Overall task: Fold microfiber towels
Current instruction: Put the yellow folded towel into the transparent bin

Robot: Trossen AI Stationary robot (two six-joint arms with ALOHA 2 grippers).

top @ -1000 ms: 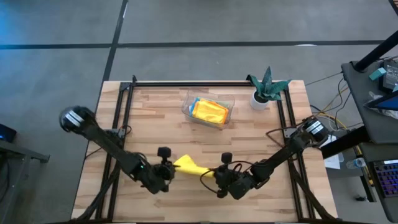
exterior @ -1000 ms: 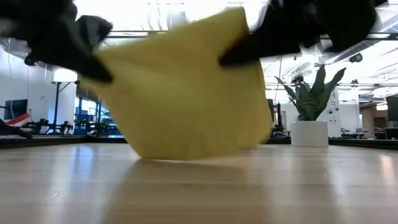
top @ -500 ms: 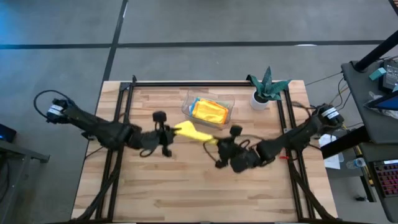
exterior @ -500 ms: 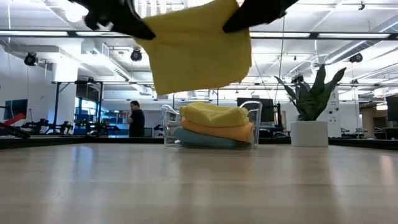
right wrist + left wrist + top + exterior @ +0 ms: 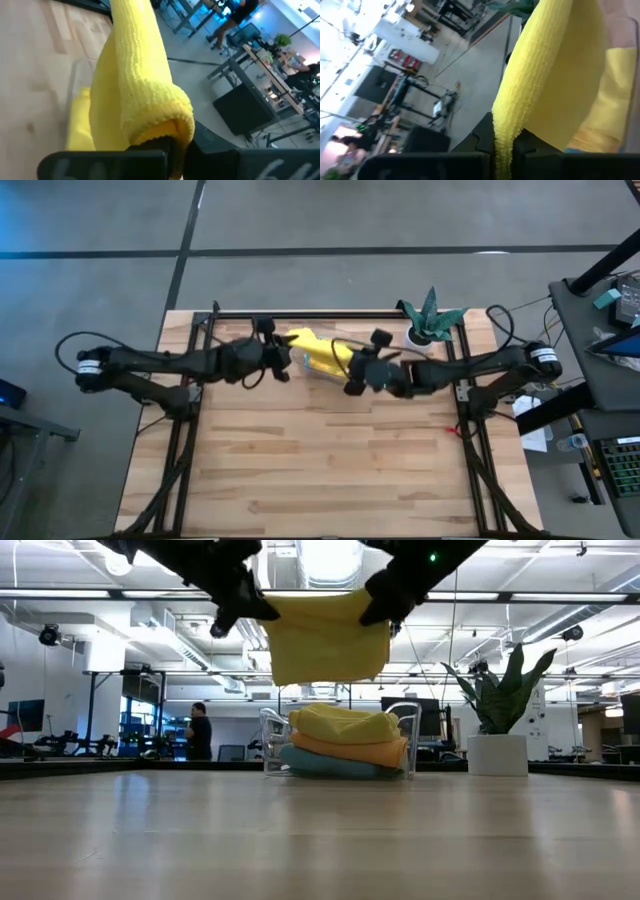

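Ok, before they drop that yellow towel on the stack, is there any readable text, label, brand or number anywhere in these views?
None can be read.
Yellow towel, held over the clear tray: plain, no tag showing.
Stacked towels in the tray: plain.
White plant pot: no print visible.
Left gripper and right gripper: no markings legible.
Room equipment behind the table: too small or blurred to read.

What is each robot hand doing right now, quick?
Left hand: closed, holding one end of the yellow towel.
Right hand: closed, holding the other end.
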